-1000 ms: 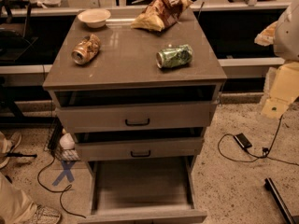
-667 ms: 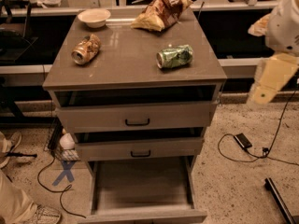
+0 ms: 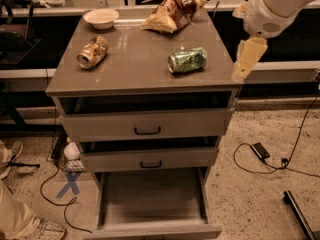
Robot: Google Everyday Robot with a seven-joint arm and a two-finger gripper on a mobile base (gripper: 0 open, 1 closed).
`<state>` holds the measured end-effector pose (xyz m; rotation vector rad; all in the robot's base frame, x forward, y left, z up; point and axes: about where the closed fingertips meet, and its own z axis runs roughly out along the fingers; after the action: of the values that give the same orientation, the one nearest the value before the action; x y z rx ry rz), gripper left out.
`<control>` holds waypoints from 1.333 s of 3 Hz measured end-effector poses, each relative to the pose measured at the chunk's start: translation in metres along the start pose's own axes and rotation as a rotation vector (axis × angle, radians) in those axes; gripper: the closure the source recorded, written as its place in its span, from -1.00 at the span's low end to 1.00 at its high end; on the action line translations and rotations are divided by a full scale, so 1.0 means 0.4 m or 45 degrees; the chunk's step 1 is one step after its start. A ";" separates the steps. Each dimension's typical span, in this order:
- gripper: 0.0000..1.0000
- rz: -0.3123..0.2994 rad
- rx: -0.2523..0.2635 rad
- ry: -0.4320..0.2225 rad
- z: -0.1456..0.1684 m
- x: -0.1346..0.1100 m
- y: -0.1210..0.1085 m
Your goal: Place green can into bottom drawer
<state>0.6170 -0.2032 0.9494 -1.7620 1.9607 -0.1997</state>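
Green can (image 3: 187, 60), centre-right of cabinet top (image 3: 135, 71): green w/ darker leafy pattern, silver ends. Other can (image 3: 93, 52), upper left: orange-brown, silver end. Bowl (image 3: 101, 18): off-white. Snack bag (image 3: 172, 13), top centre: dark brown & yellow. Cabinet top & drawer fronts: plain grey-brown. Upper two handles (image 3: 147, 131): black. Bottom drawer (image 3: 152, 199), lower centre: same grey-brown, no pattern. Gripper (image 3: 242, 68), upper right by cabinet's edge: pale cream; arm (image 3: 280, 4) white. Floor (image 3: 260, 194): speckled beige, w/ blue X mark (image 3: 69, 184) lower left.
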 end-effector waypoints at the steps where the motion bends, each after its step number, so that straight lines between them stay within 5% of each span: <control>1: -1.00 -0.080 0.001 -0.051 0.119 -0.036 -0.102; 2: -1.00 -0.142 -0.017 -0.099 0.222 -0.096 -0.168; 4: -1.00 -0.218 -0.094 -0.089 0.329 -0.186 -0.163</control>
<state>0.7375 -0.1136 0.8822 -1.9589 1.7904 -0.1228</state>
